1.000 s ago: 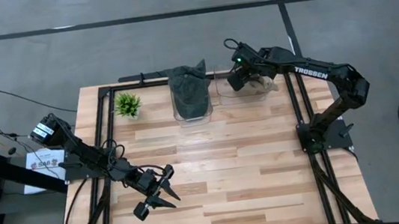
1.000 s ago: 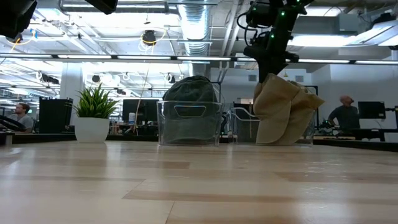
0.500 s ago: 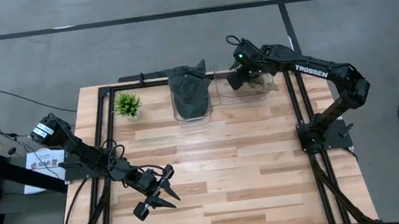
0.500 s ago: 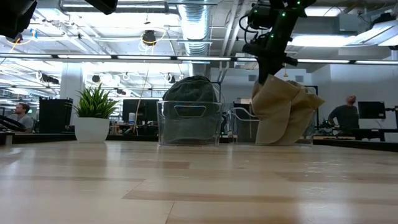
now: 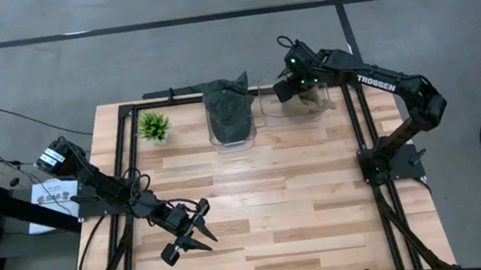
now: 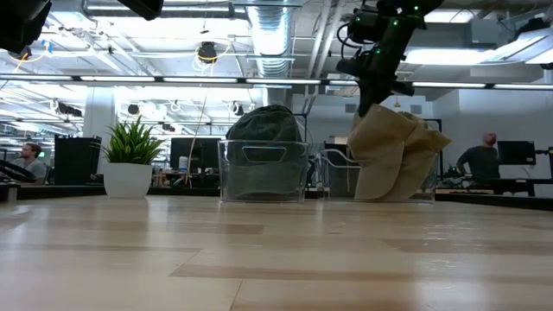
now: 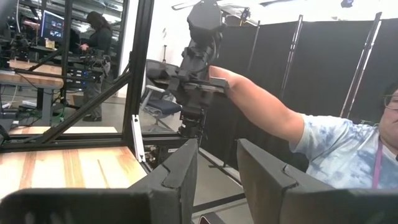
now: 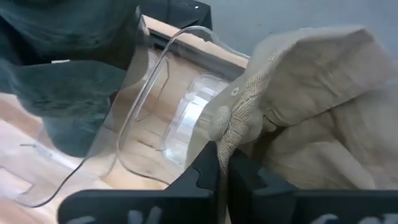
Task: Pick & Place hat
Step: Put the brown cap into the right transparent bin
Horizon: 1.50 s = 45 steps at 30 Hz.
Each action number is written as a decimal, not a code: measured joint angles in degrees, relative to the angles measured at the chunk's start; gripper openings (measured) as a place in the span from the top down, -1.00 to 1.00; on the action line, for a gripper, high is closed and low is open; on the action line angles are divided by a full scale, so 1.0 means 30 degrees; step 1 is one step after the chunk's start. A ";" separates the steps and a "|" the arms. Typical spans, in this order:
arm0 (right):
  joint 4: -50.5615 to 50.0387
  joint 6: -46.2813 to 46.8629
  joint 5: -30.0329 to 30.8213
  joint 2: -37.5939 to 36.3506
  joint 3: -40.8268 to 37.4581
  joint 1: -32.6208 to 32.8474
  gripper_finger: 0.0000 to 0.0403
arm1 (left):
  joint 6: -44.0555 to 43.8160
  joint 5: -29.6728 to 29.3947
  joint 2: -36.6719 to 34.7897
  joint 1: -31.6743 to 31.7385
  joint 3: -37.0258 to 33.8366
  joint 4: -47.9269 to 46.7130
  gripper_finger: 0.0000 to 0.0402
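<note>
Now that my right gripper [image 8: 222, 163] has pinched shut on the tan hat [image 8: 311, 106] in its bin [image 8: 149, 118], lifting can begin.

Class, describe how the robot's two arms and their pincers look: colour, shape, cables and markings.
Both arms are black and jointed. The right arm carries white TROSSEN lettering and a green light near its wrist. The left arm trails dark cables. The left pincer and the right pincer each have two dark angular fingers.
</note>
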 joint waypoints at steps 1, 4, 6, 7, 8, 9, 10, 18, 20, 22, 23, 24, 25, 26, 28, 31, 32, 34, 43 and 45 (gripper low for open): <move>0.0004 0.0005 -0.0215 -0.0005 0.0000 0.0000 0.99 | 0.0000 -0.0007 0.0000 0.0000 0.0000 0.0000 0.45; 0.0009 0.0000 -0.0455 -0.0001 0.0000 0.0007 0.95 | 0.0000 -0.0003 0.0000 -0.0003 0.0000 -0.0007 0.45; 0.0009 0.0000 -0.0464 0.0000 0.0000 0.0007 0.92 | 0.0000 0.0000 0.0000 -0.0002 0.0000 -0.0007 0.45; 0.0009 0.0000 -0.0458 -0.0007 0.0000 0.0007 0.90 | 0.0000 -0.0007 0.0000 0.0000 0.0000 -0.0007 0.45; 0.0009 0.0000 -0.0457 0.0000 0.0000 0.0055 0.89 | 0.0000 -0.0007 0.0000 0.0000 0.0000 -0.0007 0.45; 0.0009 0.0000 -0.0452 0.0000 0.0000 0.0078 0.87 | 0.0000 -0.0003 0.0000 0.0000 0.0000 -0.0007 0.45; 0.0009 0.0000 -0.0450 -0.0002 0.0000 0.0080 0.85 | 0.0000 -0.0007 0.0000 -0.0007 0.0000 -0.0007 0.45; -0.0114 0.0000 -0.0443 0.0000 0.0000 0.0202 0.62 | 0.0000 -0.0007 0.0000 -0.0007 0.0000 -0.0007 0.45; -0.0129 0.0000 -0.0443 -0.0002 0.0000 0.0224 0.55 | -0.0002 -0.0007 0.0000 0.0000 0.0000 -0.0007 0.45; -0.0129 0.0000 -0.0450 -0.0002 0.0000 0.0235 0.48 | -0.0007 -0.0002 0.0000 -0.0003 0.0000 -0.0012 0.45; -0.0131 -0.0005 -0.0450 -0.0007 0.0000 0.0224 0.44 | 0.0000 -0.0001 0.0000 -0.0001 0.0000 -0.0011 0.45; -0.0135 0.0000 -0.0446 0.0000 0.0000 0.0213 0.41 | -0.0004 -0.0003 0.0000 0.0000 0.0000 -0.0015 0.45; -0.0136 0.0000 -0.0443 -0.0001 0.0000 0.0204 0.38 | -0.0002 -0.0005 0.0000 -0.0005 0.0000 -0.0015 0.45; -0.0130 0.0000 -0.0443 -0.0014 -0.0007 0.0204 0.35 | -0.0004 -0.0003 0.0000 -0.0003 0.0000 -0.0015 0.45; -0.0152 -0.0015 -0.0384 -0.0198 -0.0007 0.0173 0.32 | -0.0007 0.0000 0.0000 -0.0001 0.0000 -0.0015 0.45; -0.0151 -0.0015 -0.0377 -0.0705 -0.0007 0.0124 0.30 | -0.0004 0.0000 0.0000 0.0000 0.0000 -0.0022 0.45; -0.0151 -0.0015 -0.0381 -0.0947 -0.0007 0.0071 0.30 | -0.0007 0.0000 0.0000 -0.0007 0.0000 -0.0029 0.45; -0.0151 -0.0011 -0.0373 -0.1544 -0.0007 0.0044 0.32 | -0.0007 -0.0005 0.0000 0.0000 0.0000 -0.0089 0.45; -0.1192 0.0471 0.2368 -0.4638 0.0000 0.0319 0.46 | -0.0007 0.0000 0.0000 -0.0007 0.0000 -0.0102 0.45; -0.1920 0.0453 0.3179 -0.5173 0.0000 0.0610 0.52 | -0.0007 -0.0002 0.0000 0.0000 0.0000 -0.0102 0.45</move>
